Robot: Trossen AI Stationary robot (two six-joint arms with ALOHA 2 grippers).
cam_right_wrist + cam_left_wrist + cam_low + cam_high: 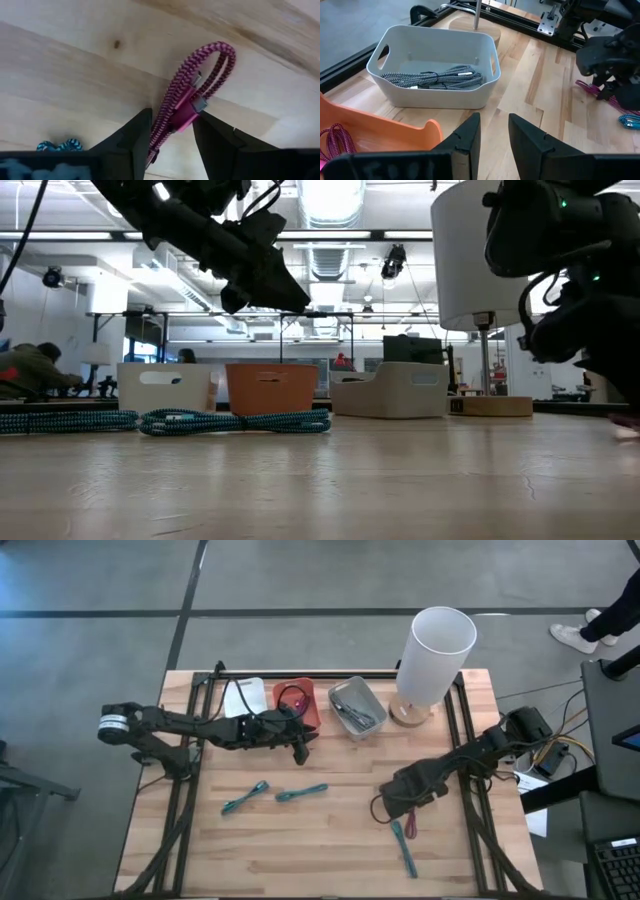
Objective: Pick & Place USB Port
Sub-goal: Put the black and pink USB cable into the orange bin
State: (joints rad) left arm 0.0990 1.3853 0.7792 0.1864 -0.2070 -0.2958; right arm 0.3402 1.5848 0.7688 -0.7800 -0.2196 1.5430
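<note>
Right gripper (409, 823) is low over the front right part of the wooden table (330, 850), with the magenta braided USB cable (192, 97) between its fingers (137, 132); in the right wrist view the folded bundle passes through the narrow gap between the two dark fingers and its looped end lies on the wood beyond the tips. Whether the fingers press the cable or only straddle it cannot be told. In the high view the magenta cable (411, 824) shows just at the gripper, touching or nearly touching a teal cable (405, 850) that lies toward the front edge. Two more teal cables lie mid-table, one on the left (245, 797) and one beside it (302, 792). Left gripper (299, 753) hangs above the table just in front of the orange bin (310, 700), fingers a little apart and holding nothing, as the left wrist view shows. Orange bin contains a magenta cable (335, 142). Grey bin (432, 97) just right of it holds black-and-white braided cables (435, 79). White bin (246, 695) sits left of the orange one. White cylindrical lamp (433, 655) on a round wooden base stands at the back right.
</note>
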